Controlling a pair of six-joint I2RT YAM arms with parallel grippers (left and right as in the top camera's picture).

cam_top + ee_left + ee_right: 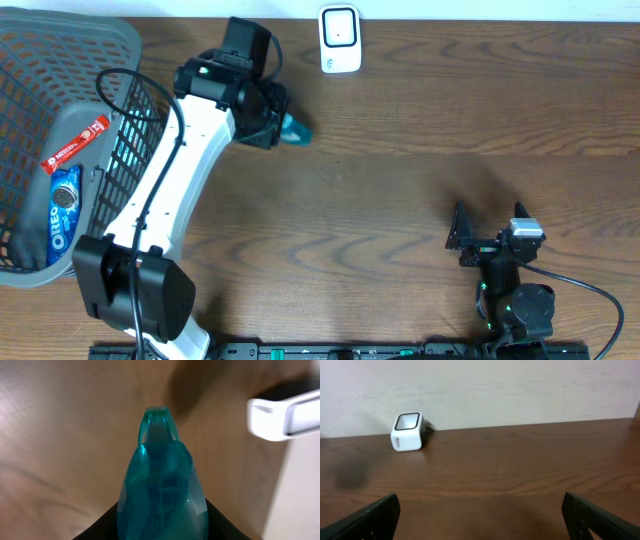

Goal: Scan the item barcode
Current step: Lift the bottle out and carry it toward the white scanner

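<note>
My left gripper (275, 125) is shut on a translucent teal item (295, 129), held above the table at the back left. In the left wrist view the teal item (162, 485) fills the middle between the black fingers (100, 527), its narrow tip pointing away. No barcode shows on it. The white scanner (340, 39) stands at the table's back edge, right of the item, and appears as a white block (285, 415) in the left wrist view and small at the back left (408, 432) in the right wrist view. My right gripper (490, 232) rests open near the front right, holding nothing.
A grey mesh basket (120, 45) stands at the far left, holding a blue Oreo pack (63, 215) and a red wrapped bar (75, 145). The wall rises right behind the scanner. Bare brown tabletop (420, 140) lies between the two arms.
</note>
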